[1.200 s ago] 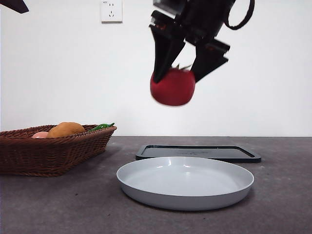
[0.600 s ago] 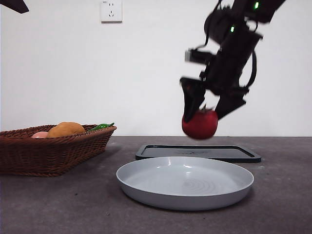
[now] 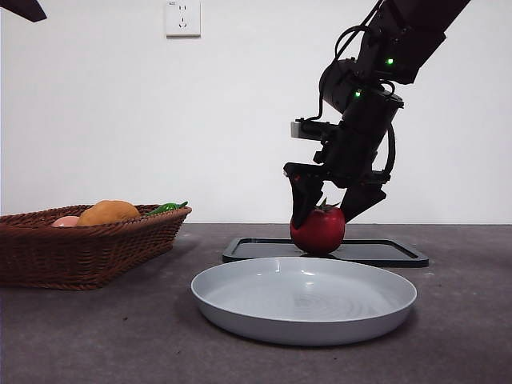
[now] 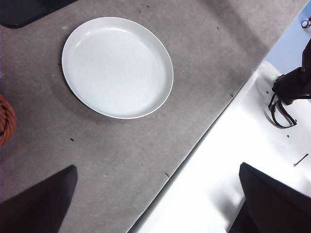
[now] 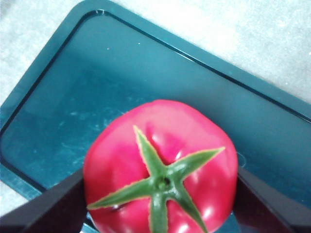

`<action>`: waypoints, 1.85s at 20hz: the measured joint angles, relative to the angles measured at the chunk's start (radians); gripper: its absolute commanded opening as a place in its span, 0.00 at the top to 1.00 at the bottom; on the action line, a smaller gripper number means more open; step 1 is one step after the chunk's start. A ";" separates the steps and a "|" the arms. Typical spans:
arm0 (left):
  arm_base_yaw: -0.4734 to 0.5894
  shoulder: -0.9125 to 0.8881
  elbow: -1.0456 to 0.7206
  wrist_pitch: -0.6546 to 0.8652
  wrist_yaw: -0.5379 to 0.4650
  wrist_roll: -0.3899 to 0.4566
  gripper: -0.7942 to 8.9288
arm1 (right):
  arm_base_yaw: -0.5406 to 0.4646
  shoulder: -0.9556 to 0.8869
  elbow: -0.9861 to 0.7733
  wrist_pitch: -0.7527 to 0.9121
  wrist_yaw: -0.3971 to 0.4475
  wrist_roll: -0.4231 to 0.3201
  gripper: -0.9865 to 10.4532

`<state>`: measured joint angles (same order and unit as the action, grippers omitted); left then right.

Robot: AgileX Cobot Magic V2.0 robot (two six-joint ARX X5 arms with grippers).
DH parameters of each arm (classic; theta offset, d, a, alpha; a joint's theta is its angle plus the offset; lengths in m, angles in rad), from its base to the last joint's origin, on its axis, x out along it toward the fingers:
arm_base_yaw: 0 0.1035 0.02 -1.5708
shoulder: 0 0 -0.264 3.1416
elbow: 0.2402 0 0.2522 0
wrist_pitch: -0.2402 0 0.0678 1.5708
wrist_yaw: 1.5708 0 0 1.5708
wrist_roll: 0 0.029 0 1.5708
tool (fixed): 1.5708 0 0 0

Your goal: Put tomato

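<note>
Right gripper point(image 3: 326, 210), at the end of the big dark arm reaching down from the upper right of the front view, is clamped on the tomato point(image 3: 318, 230), one black jaw pressed against each side of it. Its wrist camera shows the tomato point(image 5: 161, 167) from above, glossy red with a green star-shaped stem, squeezed between the two jaws directly over the dark tray point(image 5: 87, 97). From the front the fruit sits low over the tray point(image 3: 376, 250), at or just above its surface; contact cannot be made out.

Largest of the other things, the grey table point(image 3: 96, 336) carries a brown wicker basket point(image 3: 72, 248) at the left, holding an orange fruit point(image 3: 108, 212), a pale pink fruit point(image 3: 66, 221) and something green point(image 3: 166, 208). Nearer the camera, in front of the tray, lies a shallow white plate point(image 3: 304, 300).

Left gripper point(image 4: 155, 204) hangs high above the table, jaws spread wide and holding nothing, with the plate point(image 4: 117, 66) below it. A white wall socket point(image 3: 182, 17) sits on the wall.
</note>
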<state>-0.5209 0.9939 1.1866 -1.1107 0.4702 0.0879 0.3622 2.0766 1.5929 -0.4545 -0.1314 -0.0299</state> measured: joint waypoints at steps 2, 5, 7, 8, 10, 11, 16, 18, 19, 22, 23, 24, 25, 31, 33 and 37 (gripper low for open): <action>0.000 0.000 0.000 0.000 0.000 0.000 0.37 | -0.001 0.000 0.001 -0.008 0.000 0.000 0.56; 0.000 0.000 0.000 -0.001 0.000 0.000 0.37 | -0.001 0.000 0.002 -0.020 0.000 0.000 0.48; 0.000 0.000 0.000 -0.001 0.000 0.000 0.37 | 0.002 0.000 0.002 -0.048 0.000 0.000 0.48; 0.000 0.000 0.000 -0.001 0.000 0.000 0.37 | 0.003 -0.004 0.002 -0.059 -0.001 0.000 0.48; 0.000 0.000 0.000 -0.002 0.000 0.000 0.37 | 0.003 -0.039 0.002 -0.103 0.000 0.000 0.46; 0.000 0.000 0.000 -0.004 0.000 0.000 0.37 | 0.003 -0.072 0.005 -0.127 0.000 0.000 0.46; 0.000 0.000 0.000 -0.005 0.000 0.000 0.37 | 0.003 -0.358 0.015 -0.303 -0.052 0.010 0.46; 0.000 0.000 0.000 -0.005 0.000 0.000 0.37 | 0.006 -0.496 0.015 -0.392 -0.052 0.011 0.46; 0.000 0.000 0.000 -0.005 0.000 0.000 0.37 | 0.011 -0.555 0.016 -0.444 -0.052 0.010 0.46; 0.000 0.000 0.000 -0.004 0.000 0.000 0.37 | 0.017 -0.683 0.016 -0.566 -0.061 0.008 0.46; 0.000 0.000 0.000 -0.004 0.000 0.000 0.37 | 0.017 -0.714 0.012 -0.587 -0.077 0.008 0.46; 0.000 0.000 0.000 -0.004 0.000 0.000 0.37 | 0.017 -0.754 -0.007 -0.600 -0.097 0.008 0.46; 0.000 0.000 0.000 -0.004 0.000 0.000 0.37 | 0.017 -0.790 -0.030 -0.615 -0.108 0.008 0.46; 0.000 0.000 0.000 -0.004 0.000 0.000 0.37 | 0.070 -1.044 -0.277 -0.666 -0.192 0.013 0.46; 0.000 0.000 0.000 -0.004 0.000 0.000 0.37 | 0.096 -1.129 -0.362 -0.672 -0.241 0.037 0.46; 0.000 0.000 0.000 -0.004 0.000 0.000 0.37 | 0.134 -1.253 -0.474 -0.703 -0.256 0.070 0.46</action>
<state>-0.5209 0.9939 1.1866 -1.1149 0.4702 0.0879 0.4961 0.8238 1.1187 -1.1572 -0.3870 0.0399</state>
